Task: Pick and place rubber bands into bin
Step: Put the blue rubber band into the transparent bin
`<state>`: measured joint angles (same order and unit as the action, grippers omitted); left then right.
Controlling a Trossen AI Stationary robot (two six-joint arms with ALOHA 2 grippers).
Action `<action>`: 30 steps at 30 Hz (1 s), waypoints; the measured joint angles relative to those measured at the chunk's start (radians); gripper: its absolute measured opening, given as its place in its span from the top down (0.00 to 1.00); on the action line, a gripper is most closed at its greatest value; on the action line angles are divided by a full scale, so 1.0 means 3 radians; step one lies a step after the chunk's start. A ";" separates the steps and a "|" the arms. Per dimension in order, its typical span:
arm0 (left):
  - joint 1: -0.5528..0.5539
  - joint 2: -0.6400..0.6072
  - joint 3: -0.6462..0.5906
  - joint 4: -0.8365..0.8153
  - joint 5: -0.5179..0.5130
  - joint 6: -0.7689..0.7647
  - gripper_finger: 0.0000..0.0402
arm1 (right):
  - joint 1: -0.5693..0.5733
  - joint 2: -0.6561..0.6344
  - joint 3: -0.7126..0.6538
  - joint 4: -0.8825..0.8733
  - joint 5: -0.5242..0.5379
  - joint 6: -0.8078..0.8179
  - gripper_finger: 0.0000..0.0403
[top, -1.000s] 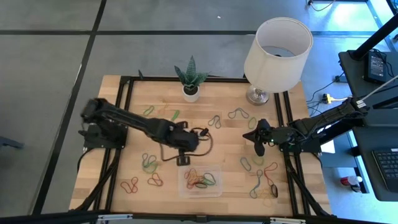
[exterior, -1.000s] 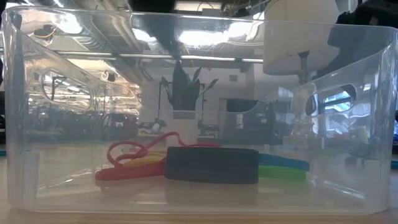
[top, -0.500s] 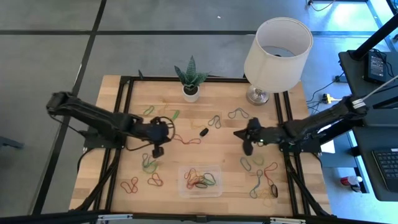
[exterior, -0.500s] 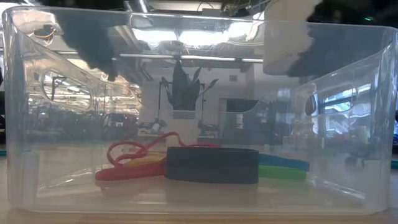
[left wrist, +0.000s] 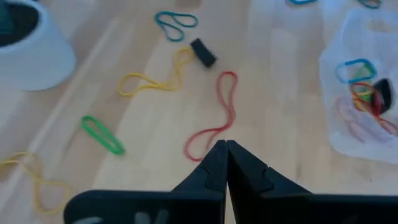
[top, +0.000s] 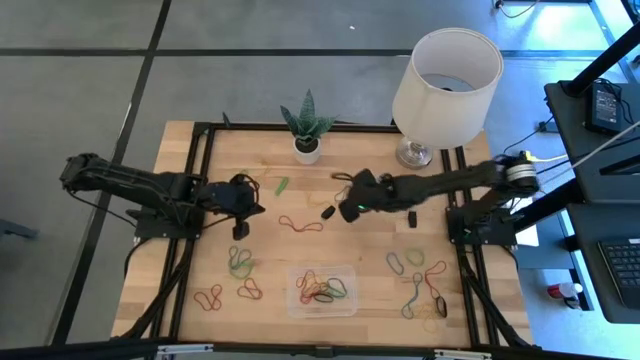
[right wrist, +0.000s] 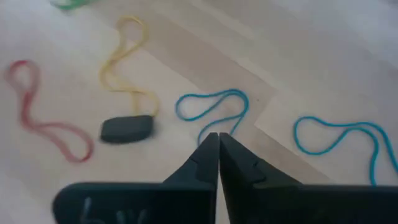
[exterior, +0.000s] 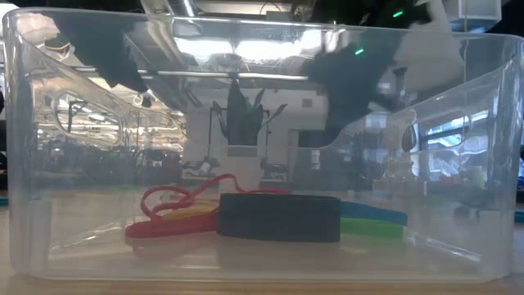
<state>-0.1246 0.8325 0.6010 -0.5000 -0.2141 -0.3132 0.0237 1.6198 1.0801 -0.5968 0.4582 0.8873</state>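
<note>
My right fingers point(right wrist: 218, 140) are pinched shut and empty above a blue rubber band point(right wrist: 212, 107) beside a small black band point(right wrist: 126, 129); my left fingers point(left wrist: 225, 148) are shut too, holding nothing, at a red band point(left wrist: 214, 121). Most bands look thin, light and floppy, so best pinched on one strand lying flat on the surface point(top: 370, 220). Bin point(top: 295, 303) at the near edge holds a small tangle of coloured bands point(top: 322, 288).

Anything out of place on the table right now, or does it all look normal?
It all looks normal: a small black band lies on the wood among the loose rubber bands, and another dark one sits inside the bin. Both are wide rubber bands standing on edge. Nothing looks spilled or damaged.
</note>
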 joint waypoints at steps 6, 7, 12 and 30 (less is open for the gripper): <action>0.0031 0.0000 0.0000 0.0010 0.0016 0.0226 1.00 | -0.0270 0.0563 0.0351 -0.0080 -0.0294 0.0121 0.83; 0.0031 0.0001 0.0000 -0.0002 0.0038 0.0231 1.00 | -0.0290 0.0631 0.0394 -0.0075 -0.0307 0.0171 0.80; 0.0029 0.0001 0.0000 -0.0043 0.0246 0.0217 1.00 | -0.0356 0.0832 0.0476 -0.0065 -0.0315 0.0181 0.69; 0.0029 0.0001 0.0000 -0.0196 0.0449 0.0128 1.00 | -0.0549 0.1348 0.0507 -0.0155 -0.0597 0.0532 0.68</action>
<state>-0.1158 0.8330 0.6010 -0.5587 -0.0795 -0.2749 -0.1410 2.0241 1.2322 -0.6435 0.2790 1.0470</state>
